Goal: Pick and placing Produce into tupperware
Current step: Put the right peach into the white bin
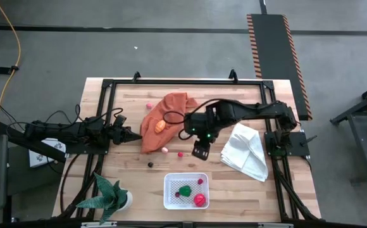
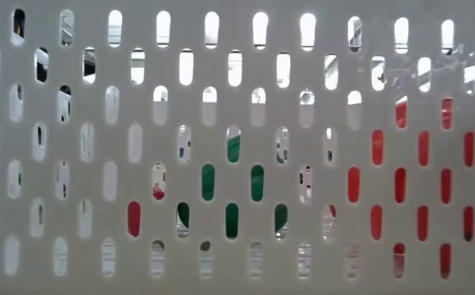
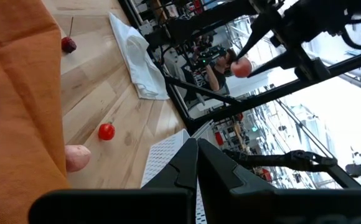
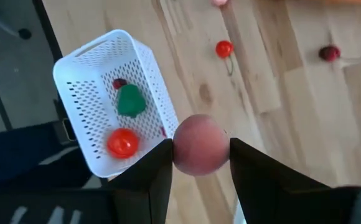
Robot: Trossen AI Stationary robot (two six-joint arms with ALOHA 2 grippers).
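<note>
The right gripper [image 4: 200, 163] hangs above the middle of the surface [image 1: 139, 177], between the orange cloth [image 1: 164, 120] and the white cloth [image 1: 247, 151], and its fingers are closed on a pink ball [image 4: 200, 150] of produce. In the right wrist view the ball sits pinched between the two dark fingers, with the tupperware [image 4: 81, 74] below and to one side of it, not directly beneath. The tupperware [image 1: 171, 190] rests near the front edge of the surface, just in front of the right gripper [image 1: 200, 151], and holds a green piece [image 1: 185, 190], a red piece [image 1: 200, 201] and a smaller dark red bit [image 4: 120, 83]. Loose produce lies on the bare wood between the orange cloth and the tupperware: a pale pink piece [image 1: 164, 150], a small red cherry [image 1: 180, 154] and a dark berry [image 1: 150, 164]. Another pink piece [image 1: 149, 104] lies near the back edge, and an orange piece [image 1: 161, 126] sits on the orange cloth. The left gripper [image 1: 133, 135] waits well above the left side of the surface, just beside the orange cloth, its fingers pressed together with nothing between them. A potted plant [image 1: 111, 196] stands at the front left corner. The low view is filled by the tupperware's perforated white wall [image 2: 74, 164], with green and red showing through the slots.
</note>
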